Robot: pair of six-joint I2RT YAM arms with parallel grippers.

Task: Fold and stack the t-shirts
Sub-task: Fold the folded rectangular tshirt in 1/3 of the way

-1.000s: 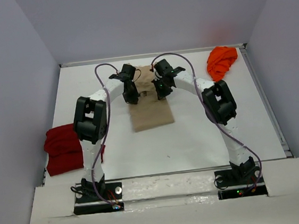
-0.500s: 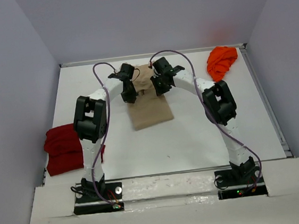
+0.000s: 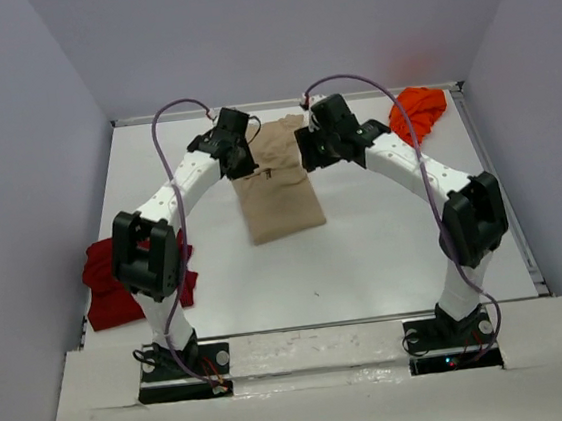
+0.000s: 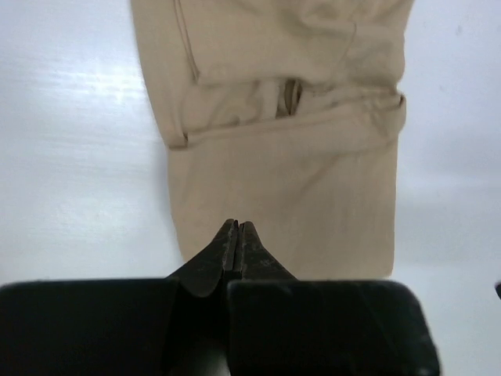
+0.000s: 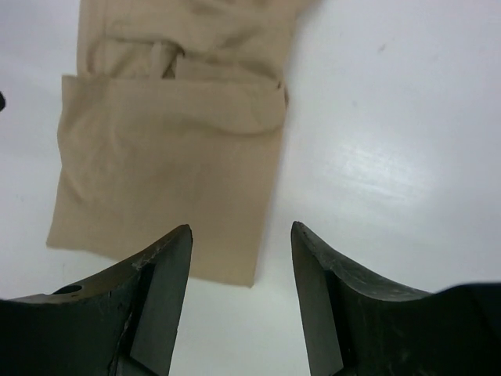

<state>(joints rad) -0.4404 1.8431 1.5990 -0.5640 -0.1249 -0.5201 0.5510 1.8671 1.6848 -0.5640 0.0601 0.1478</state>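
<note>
Tan shirt (image 3: 279, 196) lies folded near the table's (image 3: 386, 250) far edge, likely as the stack's base. Above it, left gripper (image 4: 237, 228) is pinched shut and right gripper (image 5: 239, 235) gapes wide, neither holding cloth.

The tan t-shirt (image 3: 277, 191) is soft matt cloth, the white table (image 3: 386, 250) smooth and faintly glossy.
</note>
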